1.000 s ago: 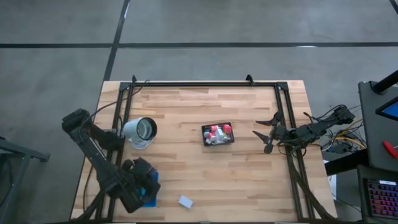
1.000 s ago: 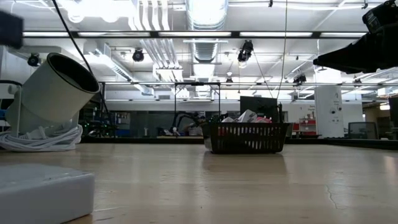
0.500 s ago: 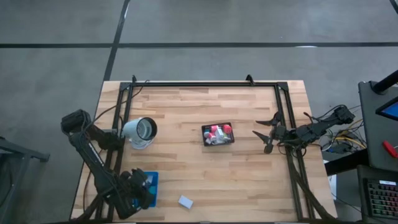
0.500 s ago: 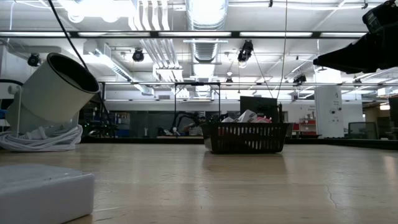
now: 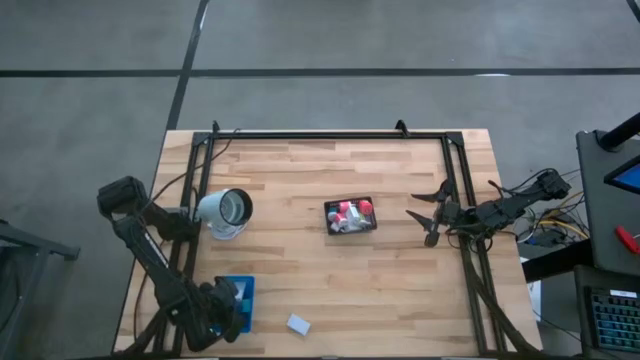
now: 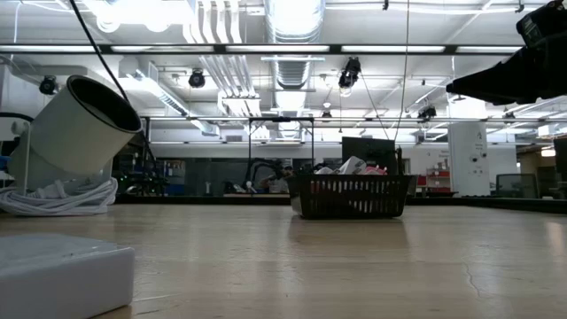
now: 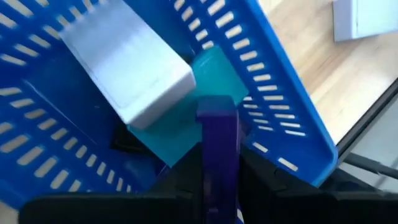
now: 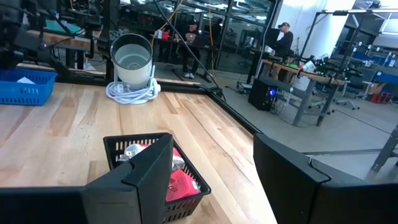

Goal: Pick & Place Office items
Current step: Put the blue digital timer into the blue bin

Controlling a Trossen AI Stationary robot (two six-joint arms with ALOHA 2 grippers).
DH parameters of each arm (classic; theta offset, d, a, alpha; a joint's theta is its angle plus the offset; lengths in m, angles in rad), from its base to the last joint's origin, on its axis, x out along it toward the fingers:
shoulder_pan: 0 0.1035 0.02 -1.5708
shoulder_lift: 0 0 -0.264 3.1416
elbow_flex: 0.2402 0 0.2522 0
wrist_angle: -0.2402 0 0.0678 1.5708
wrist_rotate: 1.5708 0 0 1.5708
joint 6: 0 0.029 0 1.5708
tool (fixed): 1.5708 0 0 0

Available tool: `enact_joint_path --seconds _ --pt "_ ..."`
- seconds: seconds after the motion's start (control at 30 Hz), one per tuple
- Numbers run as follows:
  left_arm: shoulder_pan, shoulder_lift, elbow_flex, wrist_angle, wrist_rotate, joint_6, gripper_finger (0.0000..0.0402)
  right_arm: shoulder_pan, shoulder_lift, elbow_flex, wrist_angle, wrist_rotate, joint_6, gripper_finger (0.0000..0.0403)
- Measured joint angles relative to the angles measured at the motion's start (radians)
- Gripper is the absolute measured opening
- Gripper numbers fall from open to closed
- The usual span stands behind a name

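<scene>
While the left gripper (image 7: 217,186) clamps a flat purple block (image 7: 217,134), a white block (image 7: 127,68) and teal block (image 7: 186,106) lie beneath.

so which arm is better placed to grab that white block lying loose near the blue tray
Left, probably. The left gripper hovers over the blue tray, right beside the white block, though it is shut on a purple piece. The right gripper waits open at the table's far right edge.
</scene>
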Motion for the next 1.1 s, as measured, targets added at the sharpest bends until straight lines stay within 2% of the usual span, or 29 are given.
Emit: enact_joint_path --seconds 0.1,0.7,0.8,1.1 --pt "0.0 -0.001 -0.024 0.039 0.013 0.004 0.0078 0.0 0.0 0.0 0.0 0.0 0.002 0.0217" --pt "0.0 0.0 -0.028 0.035 0.016 -0.002 0.0083 0.0 0.0 0.0 0.0 0.0 0.0 0.0217" --pt "0.0 0.0 -0.028 0.038 0.016 -0.003 0.0099 0.0 0.0 0.0 0.0 0.0 0.0 0.0217" --pt "0.0 0.0 -0.027 0.06 0.012 0.001 0.0188 0.0 0.0 0.0 0.0 0.0 0.0 0.0217"
